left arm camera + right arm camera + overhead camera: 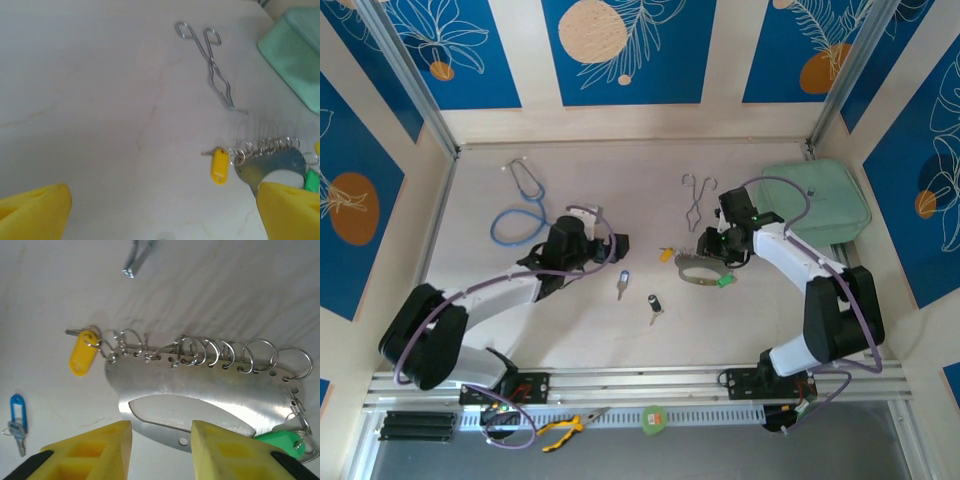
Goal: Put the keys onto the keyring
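Right wrist | right end effector [161, 429] apart over keyring [200, 390], contact unclear | left end effector [162, 196] apart

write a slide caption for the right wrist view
right end effector poised over silvery oval metal keyring with yellow plastic tag and green tab; small blue-headed key lies apart at left

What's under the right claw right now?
The metal plate of the keyring lies below the right claw, visible between its fingers. The fingers cover part of its near edge and green tab.
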`<state>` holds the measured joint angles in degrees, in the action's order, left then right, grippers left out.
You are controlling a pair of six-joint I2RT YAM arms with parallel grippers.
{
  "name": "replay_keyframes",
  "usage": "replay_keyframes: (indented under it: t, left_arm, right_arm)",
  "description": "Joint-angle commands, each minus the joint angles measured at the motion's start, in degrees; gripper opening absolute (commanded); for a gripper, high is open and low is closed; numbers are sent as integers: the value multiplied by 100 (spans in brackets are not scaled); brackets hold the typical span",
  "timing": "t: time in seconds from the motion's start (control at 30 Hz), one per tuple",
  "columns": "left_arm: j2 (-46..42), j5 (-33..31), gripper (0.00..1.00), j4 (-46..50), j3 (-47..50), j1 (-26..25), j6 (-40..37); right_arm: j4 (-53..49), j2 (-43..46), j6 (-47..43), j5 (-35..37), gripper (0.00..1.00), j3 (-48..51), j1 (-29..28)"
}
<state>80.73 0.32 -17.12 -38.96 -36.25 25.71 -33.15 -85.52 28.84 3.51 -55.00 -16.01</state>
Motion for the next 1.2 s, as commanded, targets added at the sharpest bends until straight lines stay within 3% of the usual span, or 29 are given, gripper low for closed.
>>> replay_keyframes:
  t: [0.0,0.2,0.8,1.17]
  left_arm:
    - [231,-172,95,-199,-207,-232,295]
    - [448,-243,95,-324,-270,-407,298]
    - [476,-278,95,-342,-323,-420,227]
    - [377,-326,95,-292,-246,-423,250]
  right_arm:
    - [-175,-248,174,7,30,-202,8]
    - [2,-615,340,-30,20,-280,5]
    - [124,-1291,313,18,21,-629,3]
    - [181,-1437,247,-60,13,-678,6]
